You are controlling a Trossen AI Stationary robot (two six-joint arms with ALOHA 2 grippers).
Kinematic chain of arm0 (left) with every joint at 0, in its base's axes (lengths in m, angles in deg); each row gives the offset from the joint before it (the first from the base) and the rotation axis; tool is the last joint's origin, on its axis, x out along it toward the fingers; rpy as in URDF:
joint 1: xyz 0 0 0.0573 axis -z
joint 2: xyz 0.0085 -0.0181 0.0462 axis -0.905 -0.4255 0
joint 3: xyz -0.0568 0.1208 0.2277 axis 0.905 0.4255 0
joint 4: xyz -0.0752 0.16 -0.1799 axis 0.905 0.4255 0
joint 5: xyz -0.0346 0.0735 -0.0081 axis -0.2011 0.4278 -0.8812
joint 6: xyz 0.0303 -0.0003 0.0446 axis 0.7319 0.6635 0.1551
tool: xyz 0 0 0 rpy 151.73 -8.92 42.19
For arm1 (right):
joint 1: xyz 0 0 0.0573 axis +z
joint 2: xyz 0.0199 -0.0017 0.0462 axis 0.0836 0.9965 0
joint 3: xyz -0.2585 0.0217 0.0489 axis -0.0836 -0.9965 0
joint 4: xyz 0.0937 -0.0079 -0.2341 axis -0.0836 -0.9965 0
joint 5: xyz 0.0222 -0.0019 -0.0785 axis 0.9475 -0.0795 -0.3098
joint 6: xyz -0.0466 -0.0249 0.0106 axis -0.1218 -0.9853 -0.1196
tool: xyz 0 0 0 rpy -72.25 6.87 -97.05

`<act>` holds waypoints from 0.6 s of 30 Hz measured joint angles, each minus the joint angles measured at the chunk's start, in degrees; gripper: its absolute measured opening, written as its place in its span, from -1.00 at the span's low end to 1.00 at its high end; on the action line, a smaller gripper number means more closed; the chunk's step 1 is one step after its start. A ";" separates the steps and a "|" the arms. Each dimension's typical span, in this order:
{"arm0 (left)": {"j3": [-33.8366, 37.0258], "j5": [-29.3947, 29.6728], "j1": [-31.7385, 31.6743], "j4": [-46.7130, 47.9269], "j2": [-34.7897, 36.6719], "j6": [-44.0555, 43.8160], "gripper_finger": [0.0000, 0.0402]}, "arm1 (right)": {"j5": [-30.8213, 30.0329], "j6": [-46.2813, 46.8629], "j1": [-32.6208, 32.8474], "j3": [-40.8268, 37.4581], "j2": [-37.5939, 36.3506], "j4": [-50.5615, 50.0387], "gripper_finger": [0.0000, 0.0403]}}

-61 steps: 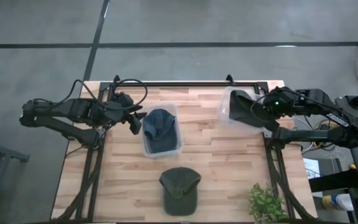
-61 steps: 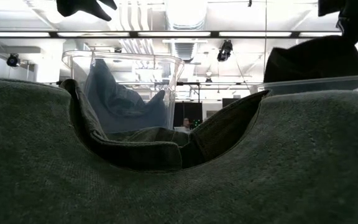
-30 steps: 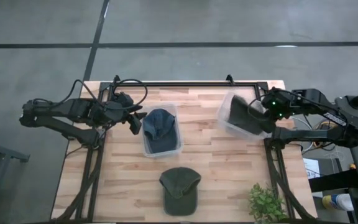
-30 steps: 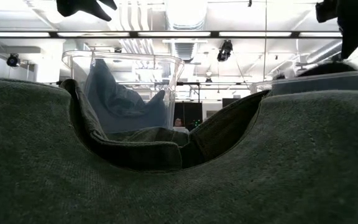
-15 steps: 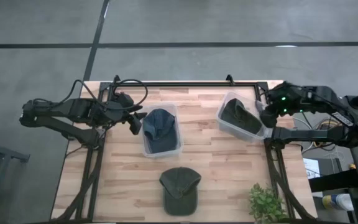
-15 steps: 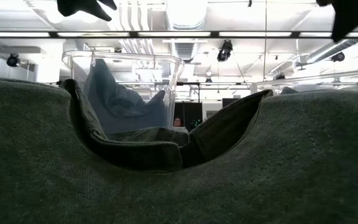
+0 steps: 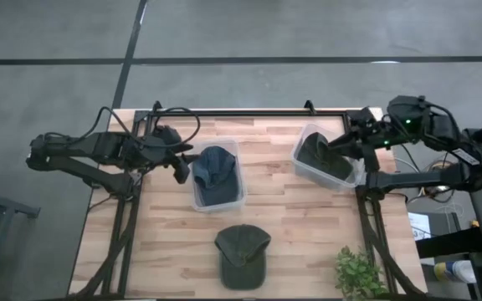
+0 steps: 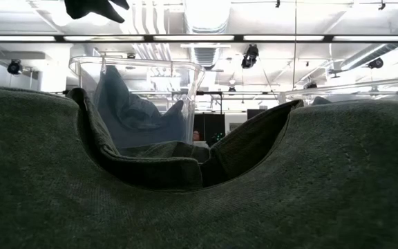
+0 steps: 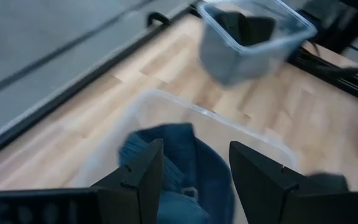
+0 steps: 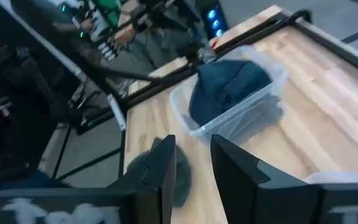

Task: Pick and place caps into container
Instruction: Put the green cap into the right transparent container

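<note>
An olive cap (image 7: 242, 255) lies flat on the table near its near edge, and its brim fills the low view (image 8: 199, 200). Another olive cap (image 7: 320, 156) lies in the right clear container (image 7: 304, 167). A blue cap (image 7: 214, 167) (image 9: 191, 168) sits in the middle clear container (image 7: 239, 197). My right gripper (image 7: 341, 145) (image 10: 191, 165) hovers open above the right container's right rim and touches nothing. My left gripper (image 7: 178, 164) (image 9: 194, 177) waits open just left of the middle container. No other caps are in view.
A small green plant (image 7: 360, 274) stands at the table's near right corner. A black rail (image 7: 249, 111) runs along the far edge. Bare wood lies between the two containers and on both sides of the loose olive cap.
My right gripper lowered the olive cap into the right container and let it go. It then rose and drew back toward the table's right edge, leaving the low view. The cap now rests inside that container, which has turned a little on the table.
</note>
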 joint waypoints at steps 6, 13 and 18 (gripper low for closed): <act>-1.04 -7.59 1.50 -1.90 0.02 1.43 -0.12 | 0.01 -3.81 5.22 -0.48 2.86 1.45 -0.53; -3.98 -7.68 5.98 -4.99 -3.13 -2.46 -0.12 | 0.18 -10.57 6.73 -0.54 3.91 2.39 -0.52; -9.64 -7.69 11.73 -4.95 -10.44 -7.71 -0.12 | 0.17 -13.77 6.93 -0.88 2.90 2.11 -0.54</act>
